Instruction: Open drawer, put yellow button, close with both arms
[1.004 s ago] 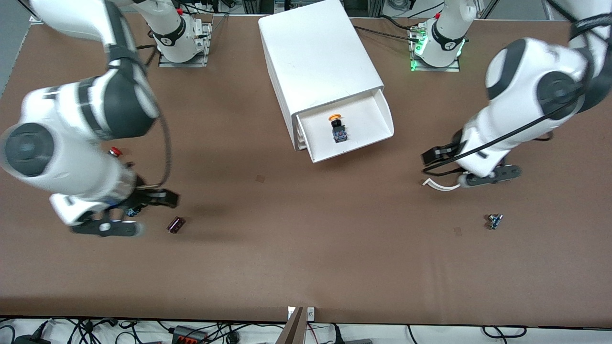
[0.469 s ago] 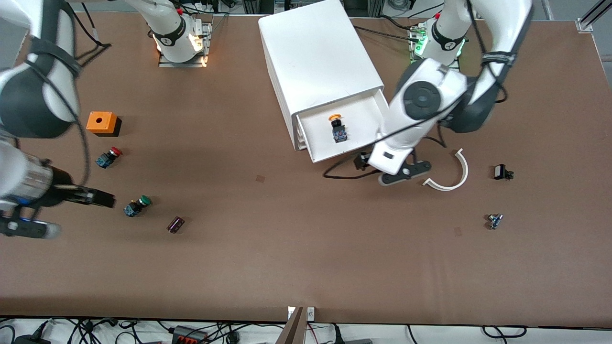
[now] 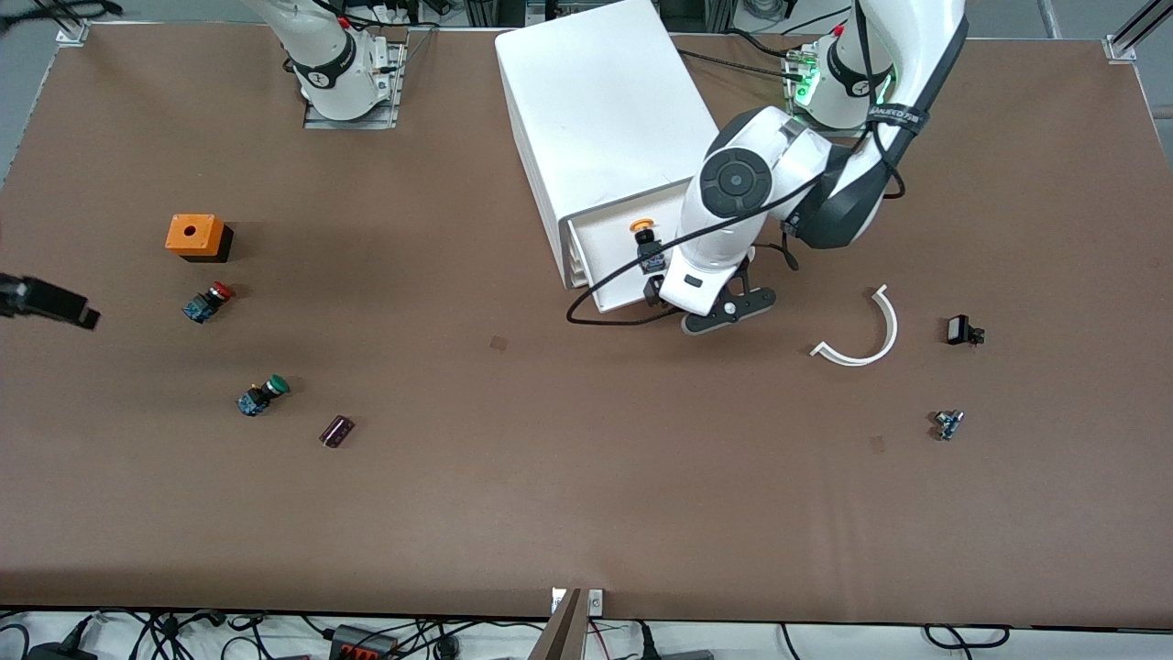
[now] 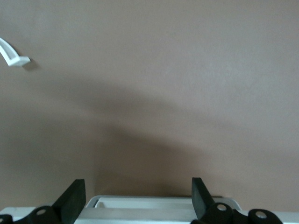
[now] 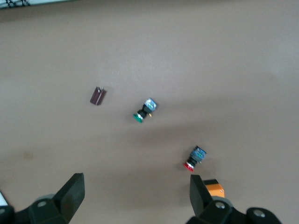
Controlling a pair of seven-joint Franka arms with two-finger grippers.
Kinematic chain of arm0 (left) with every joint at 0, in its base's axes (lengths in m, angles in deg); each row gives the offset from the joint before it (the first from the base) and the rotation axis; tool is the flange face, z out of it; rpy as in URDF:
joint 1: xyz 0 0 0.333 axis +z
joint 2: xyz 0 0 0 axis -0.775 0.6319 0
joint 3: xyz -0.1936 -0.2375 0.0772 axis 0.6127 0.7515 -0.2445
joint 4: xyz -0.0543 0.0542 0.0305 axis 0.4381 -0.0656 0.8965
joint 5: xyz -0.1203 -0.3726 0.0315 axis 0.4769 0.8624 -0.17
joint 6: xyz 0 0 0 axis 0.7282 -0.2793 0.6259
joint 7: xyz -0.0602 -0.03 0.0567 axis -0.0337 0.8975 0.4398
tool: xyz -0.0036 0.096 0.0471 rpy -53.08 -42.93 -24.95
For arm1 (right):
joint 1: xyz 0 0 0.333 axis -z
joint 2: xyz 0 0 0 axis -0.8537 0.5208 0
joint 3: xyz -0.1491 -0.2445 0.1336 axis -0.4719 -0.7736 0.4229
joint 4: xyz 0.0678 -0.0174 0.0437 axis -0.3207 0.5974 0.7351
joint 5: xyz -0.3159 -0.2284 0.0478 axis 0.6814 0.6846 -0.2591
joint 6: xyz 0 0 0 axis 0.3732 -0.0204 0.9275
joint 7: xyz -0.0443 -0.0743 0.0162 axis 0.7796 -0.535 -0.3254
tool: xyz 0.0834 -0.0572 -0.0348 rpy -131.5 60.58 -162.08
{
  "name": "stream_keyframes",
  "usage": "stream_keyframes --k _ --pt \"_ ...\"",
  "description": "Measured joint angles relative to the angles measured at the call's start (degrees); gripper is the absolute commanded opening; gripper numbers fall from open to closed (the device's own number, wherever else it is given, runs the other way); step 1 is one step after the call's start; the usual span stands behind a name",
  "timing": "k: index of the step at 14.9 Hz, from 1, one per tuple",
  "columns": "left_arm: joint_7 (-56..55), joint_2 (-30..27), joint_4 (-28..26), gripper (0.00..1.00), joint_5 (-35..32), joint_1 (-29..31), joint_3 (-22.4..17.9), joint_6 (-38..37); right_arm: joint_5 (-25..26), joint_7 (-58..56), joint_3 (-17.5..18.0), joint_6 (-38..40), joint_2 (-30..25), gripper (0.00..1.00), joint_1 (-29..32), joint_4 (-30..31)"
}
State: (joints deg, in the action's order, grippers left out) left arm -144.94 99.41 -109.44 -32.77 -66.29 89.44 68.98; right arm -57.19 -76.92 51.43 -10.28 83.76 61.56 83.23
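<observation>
The drawer (image 3: 612, 275) of the white cabinet (image 3: 605, 110) stands pulled out. The yellow button (image 3: 646, 238) lies on its side in it, orange cap toward the cabinet. The left arm reaches over the drawer's front end toward the left arm's side, its hand (image 3: 696, 284) hiding that corner. My left gripper (image 4: 137, 186) is open, and the drawer's front rim (image 4: 145, 205) shows between its fingers. My right gripper (image 3: 55, 305) is open and empty, high over the right arm's end of the table, above the other buttons.
Near the right arm's end lie an orange box (image 3: 194, 236), a red button (image 3: 209, 301), a green button (image 3: 263, 394) and a purple cylinder (image 3: 336, 430). Toward the left arm's end lie a white curved strip (image 3: 866, 344) and two small dark parts (image 3: 962, 330) (image 3: 947, 423).
The left arm swung in from its end of the table to the drawer's front. The right arm pulled up and outward from the green button. Both grippers stayed open.
</observation>
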Motion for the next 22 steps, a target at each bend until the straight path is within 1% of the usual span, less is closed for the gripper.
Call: stream_keyframes --k 2,5,8,10,13,15,18,22 --pt "-0.51 0.00 -0.87 1.00 0.00 0.04 1.65 -0.08 0.21 -0.77 0.31 0.03 -2.68 1.00 -0.02 2.90" --pt "-1.45 -0.01 -2.00 1.00 0.69 0.02 3.55 -0.43 0.46 -0.82 0.86 -1.35 -4.72 1.00 -0.17 7.42" --pt "-1.50 -0.03 -2.13 1.00 1.73 0.17 5.19 -2.81 1.25 -1.23 1.00 -8.24 -8.53 1.00 -0.17 16.55" --pt "-1.64 -0.05 -2.13 1.00 1.99 0.21 6.43 -4.49 2.06 -1.35 1.23 -10.30 -11.61 1.00 -0.18 21.17" --pt "-2.54 -0.05 -2.14 1.00 4.39 0.23 7.33 -5.90 2.16 -1.48 1.36 -10.54 -13.96 1.00 -0.24 23.09" --pt "-2.56 -0.12 -2.14 1.00 6.26 0.26 7.48 -6.04 2.17 -1.63 1.36 -10.57 -14.18 1.00 -0.24 23.24" --pt "-2.60 -0.25 -2.14 1.00 6.90 0.32 8.28 -6.51 2.18 -1.75 1.36 -10.54 -14.06 1.00 -0.24 23.55" --pt "-2.71 -0.42 -2.15 1.00 6.94 0.33 8.86 -6.75 2.18 -4.24 1.17 -8.46 -14.25 1.00 -0.17 23.71"
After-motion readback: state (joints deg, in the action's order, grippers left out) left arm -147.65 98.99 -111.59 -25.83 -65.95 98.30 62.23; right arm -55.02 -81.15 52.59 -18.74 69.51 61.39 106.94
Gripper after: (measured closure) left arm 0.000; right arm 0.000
